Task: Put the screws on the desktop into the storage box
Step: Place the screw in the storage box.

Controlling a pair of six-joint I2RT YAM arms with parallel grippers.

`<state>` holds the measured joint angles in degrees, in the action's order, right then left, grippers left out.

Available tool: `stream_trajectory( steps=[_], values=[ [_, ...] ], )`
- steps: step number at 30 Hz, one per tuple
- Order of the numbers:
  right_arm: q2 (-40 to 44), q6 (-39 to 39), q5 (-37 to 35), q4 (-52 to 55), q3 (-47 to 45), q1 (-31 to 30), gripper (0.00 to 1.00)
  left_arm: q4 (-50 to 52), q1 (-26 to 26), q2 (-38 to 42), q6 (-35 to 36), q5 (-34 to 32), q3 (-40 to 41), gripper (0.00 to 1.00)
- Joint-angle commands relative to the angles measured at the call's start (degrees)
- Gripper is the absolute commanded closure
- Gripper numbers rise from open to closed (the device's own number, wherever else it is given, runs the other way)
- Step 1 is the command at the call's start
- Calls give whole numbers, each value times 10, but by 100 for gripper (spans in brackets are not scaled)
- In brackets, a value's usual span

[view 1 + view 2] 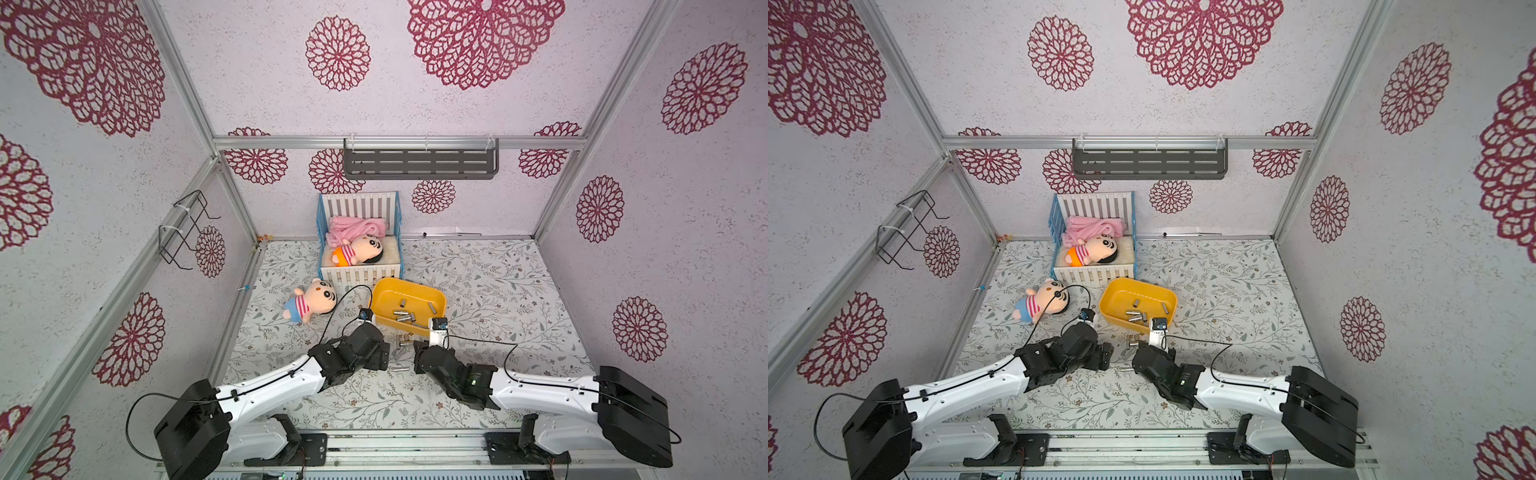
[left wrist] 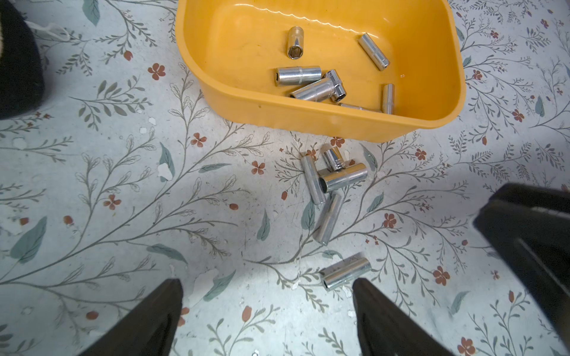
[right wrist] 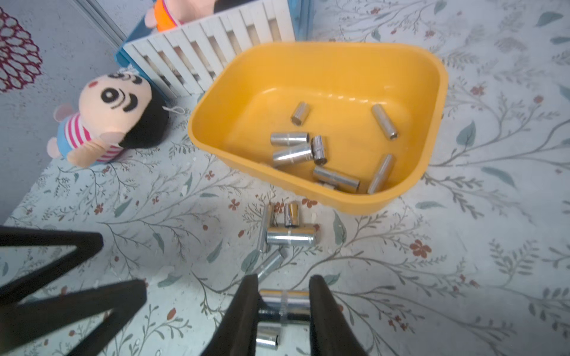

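Screws [image 2: 342, 177]: several in storage box [image 2: 308, 120], few loose on desktop [image 2: 123, 191] just beside its near wall. One screw [image 3: 283, 300] clamped end-to-end in my right gripper [image 3: 283, 279]. Left gripper [image 2: 266, 282]: fingers wide apart, empty. Lift straight, clear rim, drop mid-box. Open desktop to right; left gripper close alongside.

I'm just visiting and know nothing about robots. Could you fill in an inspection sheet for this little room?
Surface: desktop, vine print, some chipped patches.
Job's things: several screws in the storage box; loose screws on the desktop beside it.
Clutter: plush doll on the desktop; toy crib holding a second doll and pink blanket.
Pincers: left pincer open, empty; right pincer closed on a single screw.
Cables: black left cable and right cable loop off the wrists.
Surroundings: rosette walls, grey shelf, wire rack.
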<state>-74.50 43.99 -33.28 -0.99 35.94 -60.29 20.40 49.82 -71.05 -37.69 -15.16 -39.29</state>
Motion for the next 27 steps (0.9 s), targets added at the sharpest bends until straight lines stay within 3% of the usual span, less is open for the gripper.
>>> stream_trajectory(
  steps=[1, 7, 16, 23, 27],
  values=[
    [2, -58, 42, -10, 35, 48, 75, 1, -5, -12, 7, 12, -16, 8],
    [-75, -99, 83, -12, 103, 121, 73, 1, -5, -21, 8, 19, -19, 8],
    [-211, -123, 127, 12, 211, 171, 67, 1, -5, -29, 8, 26, -22, 8],
    [-207, -126, 145, 23, 222, 180, 44, 1, -5, -27, 9, 28, -21, 8],
    [-148, -125, 153, 15, 182, 172, 43, 1, -5, -26, 9, 28, -22, 8]
  ],
)
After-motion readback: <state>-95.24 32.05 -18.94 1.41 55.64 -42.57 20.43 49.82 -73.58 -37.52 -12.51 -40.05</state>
